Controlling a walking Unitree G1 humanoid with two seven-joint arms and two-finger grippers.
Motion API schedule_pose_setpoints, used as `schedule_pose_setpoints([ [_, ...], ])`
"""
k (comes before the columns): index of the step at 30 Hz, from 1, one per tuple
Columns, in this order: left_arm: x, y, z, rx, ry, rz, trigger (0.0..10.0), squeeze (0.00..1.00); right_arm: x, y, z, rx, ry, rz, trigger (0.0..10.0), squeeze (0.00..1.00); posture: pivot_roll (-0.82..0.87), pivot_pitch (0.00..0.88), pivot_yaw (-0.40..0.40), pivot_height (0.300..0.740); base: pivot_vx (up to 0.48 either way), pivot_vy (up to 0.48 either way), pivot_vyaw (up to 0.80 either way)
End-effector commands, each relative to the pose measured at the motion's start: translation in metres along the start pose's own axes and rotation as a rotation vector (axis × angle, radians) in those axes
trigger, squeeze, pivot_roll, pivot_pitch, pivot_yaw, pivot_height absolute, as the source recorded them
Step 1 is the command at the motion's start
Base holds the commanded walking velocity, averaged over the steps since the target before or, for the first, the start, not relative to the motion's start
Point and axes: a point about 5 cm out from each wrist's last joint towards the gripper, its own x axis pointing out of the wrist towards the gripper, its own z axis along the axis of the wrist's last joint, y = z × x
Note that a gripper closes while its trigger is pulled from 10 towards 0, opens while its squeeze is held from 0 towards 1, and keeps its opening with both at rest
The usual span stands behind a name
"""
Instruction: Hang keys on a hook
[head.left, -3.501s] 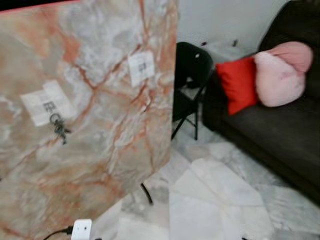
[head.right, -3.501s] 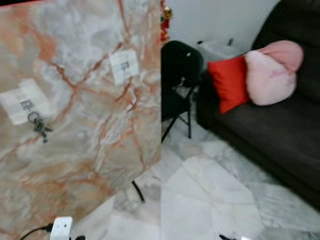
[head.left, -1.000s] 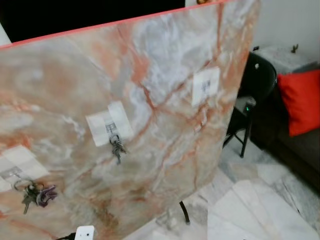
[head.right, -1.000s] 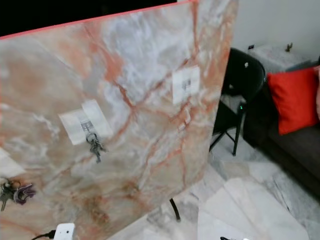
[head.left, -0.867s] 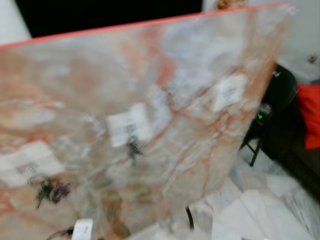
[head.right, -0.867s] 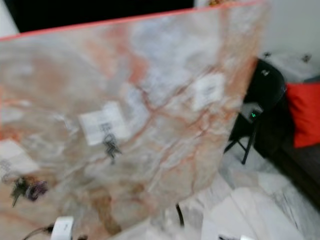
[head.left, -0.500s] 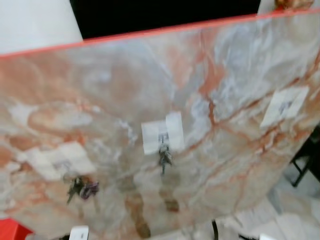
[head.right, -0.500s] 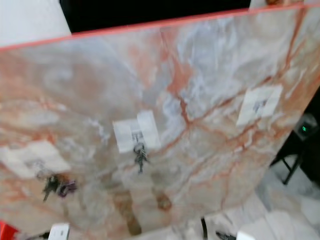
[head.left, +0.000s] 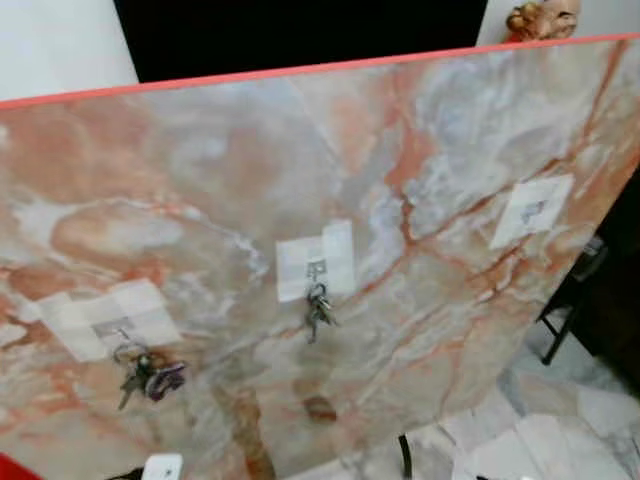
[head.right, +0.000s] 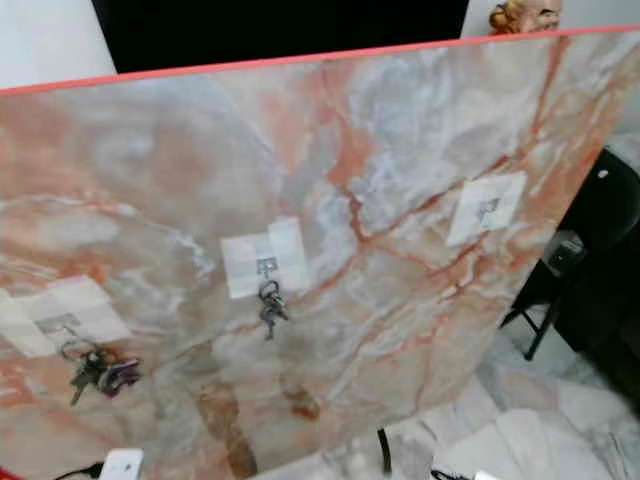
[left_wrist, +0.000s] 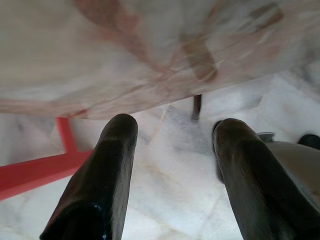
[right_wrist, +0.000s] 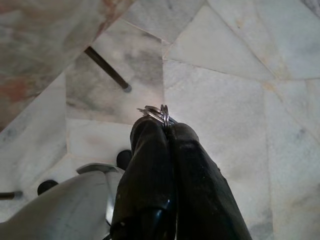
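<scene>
Closest in: the right hand (right_wrist: 165, 124) has its two black fingers pinched tight together on a key ring (right_wrist: 156, 113), with the silver loops poking out just past the fingertips. It's down low over the pale marble floor (right_wrist: 235, 100), with a thin dark leg (right_wrist: 107, 68) of the board's stand on the floor just beyond it. The left hand (left_wrist: 172, 135) is spread wide with nothing between its fingers, also pointing at the floor, and a red frame bar (left_wrist: 37, 170) runs along the floor beside it, near the bottom edge of the board.

Further out there's a big leaning marble-pattern board (head.left: 200, 180) with a red top edge. Three white patches are stuck on it, each with a small hook. The left hook (head.left: 118, 330) has a key bunch (head.left: 148, 375) with something purple in it. The middle hook (head.left: 316, 272) carries a smaller key set (head.left: 318, 310). The right hook (head.left: 533, 210) is bare. A white block (head.left: 162, 467) on the robot's left arm shows in front of the board.

Off to the right, past the board's edge, is a black folding chair (head.right: 590, 240). Behind the top edge is a dark opening (head.left: 300, 35), and a small figurine (head.left: 543, 18) peeks over.
</scene>
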Motion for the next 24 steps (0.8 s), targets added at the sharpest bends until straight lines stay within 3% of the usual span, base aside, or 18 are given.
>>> schedule_pose_setpoints([
  [1,-0.002,0.002,-0.006,-0.012,0.01,-0.007,10.0,0.0,0.0,-0.001,0.002,0.004,-0.014,-0.006,10.0,0.0,0.0,0.0,-0.008,0.74,0.0,-0.364,0.0],
  [10,-0.004,0.005,-0.011,-0.011,0.02,0.0,10.0,0.0,0.0,0.0,0.006,0.008,-0.06,0.021,10.0,0.0,-0.01,0.0,-0.007,0.74,0.0,-0.352,0.0],
  [12,-0.002,-0.005,-0.009,-0.003,0.02,-0.006,10.0,0.0,0.01,0.029,0.058,-0.001,-0.187,0.067,10.0,0.0,-0.01,0.0,-0.008,0.74,0.0,-0.124,0.0],
  [13,-0.002,-0.005,-0.009,-0.003,0.02,-0.006,10.0,0.0,0.01,0.029,0.058,-0.001,-0.187,0.067,10.0,0.0,-0.01,0.0,-0.008,0.74,0.0,0.0,0.0],
  [15,0.001,-0.016,-0.004,0.0,0.014,-0.014,10.0,0.0,0.012,0.054,0.101,-0.011,-0.292,0.111,10.0,0.0,0.0,0.0,-0.01,0.74,0.0,0.0,0.0],
  [16,0.001,-0.016,-0.004,0.0,0.014,-0.014,10.0,0.0,0.012,0.054,0.101,-0.011,-0.292,0.111,10.0,0.0,0.0,0.0,-0.01,0.74,0.0,0.0,0.0],
  [17,0.002,-0.025,-0.001,0.0,0.009,-0.02,10.0,0.0,0.01,0.066,0.122,-0.023,-0.354,0.144,10.0,0.0,0.0,0.0,-0.013,0.74,0.0,0.0,0.0],
  [19,0.005,-0.034,0.006,-0.002,0.001,-0.024,10.0,0.0,0.007,0.075,0.141,-0.036,-0.427,0.163,10.0,0.0,0.01,0.0,-0.022,0.74,0.0,0.0,0.0],
  [21,0.005,-0.035,0.007,-0.003,-0.001,-0.024,10.0,0.0,0.006,0.076,0.143,-0.038,-0.439,0.164,10.0,0.0,0.01,0.0,-0.022,0.74,0.0,0.0,0.0],
  [24,0.007,-0.038,0.013,-0.007,-0.009,-0.021,10.0,0.0,0.0,0.079,0.169,-0.049,-0.558,0.097,10.0,0.0,0.02,0.0,-0.026,0.74,0.0,0.0,0.0],
])
